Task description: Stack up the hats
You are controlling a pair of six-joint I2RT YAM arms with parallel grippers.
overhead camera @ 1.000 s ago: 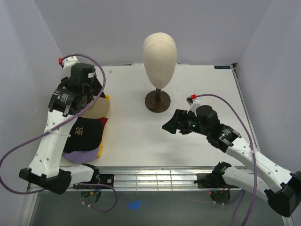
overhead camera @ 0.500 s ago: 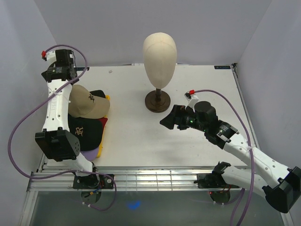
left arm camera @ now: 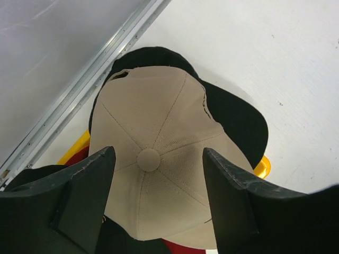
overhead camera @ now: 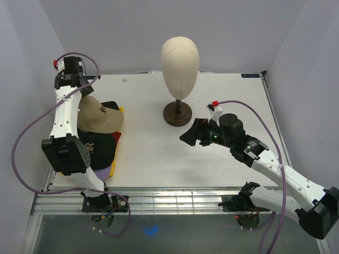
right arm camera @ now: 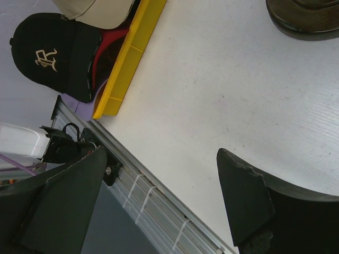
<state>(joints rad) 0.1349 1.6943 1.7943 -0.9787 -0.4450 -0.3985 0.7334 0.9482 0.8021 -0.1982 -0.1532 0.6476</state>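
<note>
- Left claw (left arm camera: pixel 157 159): fingers spread, holding nothing, hanging directly above the tan cap (left arm camera: pixel 169 185) without contact.
- The tan cap sits crown-up on a plain black cap (left arm camera: pixel 235 119) at the far end of the yellow tray (right arm camera: pixel 127 58).
- The black logo cap (overhead camera: pixel 95 148) lies at the tray's near end, over a red cap (right arm camera: pixel 108 53) and a purple cap (overhead camera: pixel 87 173). Judged: two piles, so the stack is not finished.
- To merge the piles, pinch crown fabric near the button, lift straight up, and align the crowns before letting go.
- Right claw (right arm camera: pixel 161 159): fingers spread, empty, over the table (overhead camera: pixel 148 153) near the stand (overhead camera: pixel 177 114). Keep it clear.
</note>
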